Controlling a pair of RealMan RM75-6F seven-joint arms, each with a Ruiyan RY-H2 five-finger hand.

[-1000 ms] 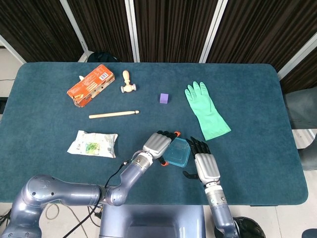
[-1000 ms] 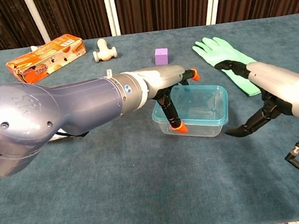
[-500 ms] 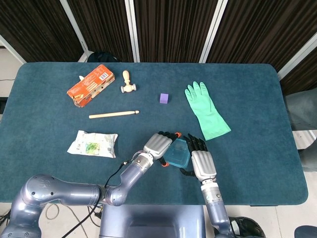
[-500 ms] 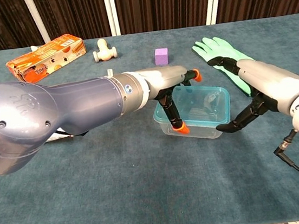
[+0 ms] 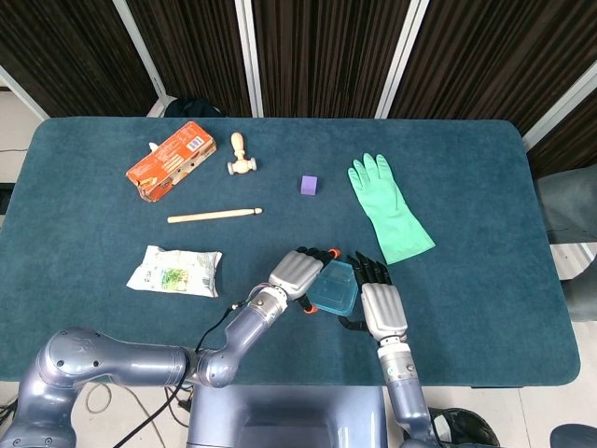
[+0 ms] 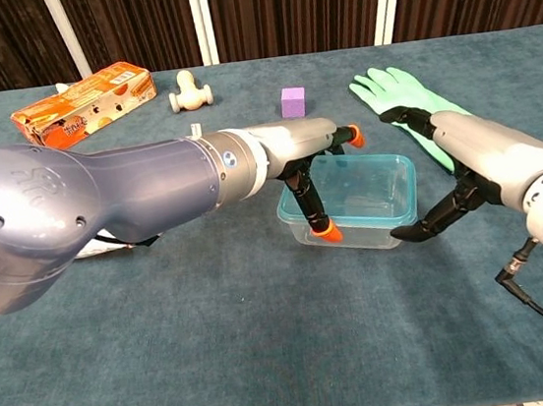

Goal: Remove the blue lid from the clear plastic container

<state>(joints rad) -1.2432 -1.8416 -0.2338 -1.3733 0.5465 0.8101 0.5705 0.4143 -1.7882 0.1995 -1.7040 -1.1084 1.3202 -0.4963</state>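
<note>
— Judging by how things lie, how far along is it?

— Early. The blue lid (image 6: 360,195) sits seated on the clear box (image 6: 353,225), level with its rim, so the removal itself is not yet done.

— Where is that box?

— On the table (image 5: 485,168), toward the robot's edge, nearer the robot than the green glove (image 5: 387,207) and a little to its left in the head view.

— And the hands?

— The left hand (image 6: 311,163) is draped over the box's left end, orange-tipped fingers (image 6: 326,233) down against the side wall, clasping it between thumb and fingers. The right hand (image 6: 447,176) is at the box's right end, dark fingers (image 6: 416,231) curved toward the lower corner and touching or just beside it. I cannot tell whether it has real purchase; it holds nothing lifted.

— What remains?

— Catching the lid's edge at the right, peeling it up while the left steadies the box, then carrying it clear.
</note>
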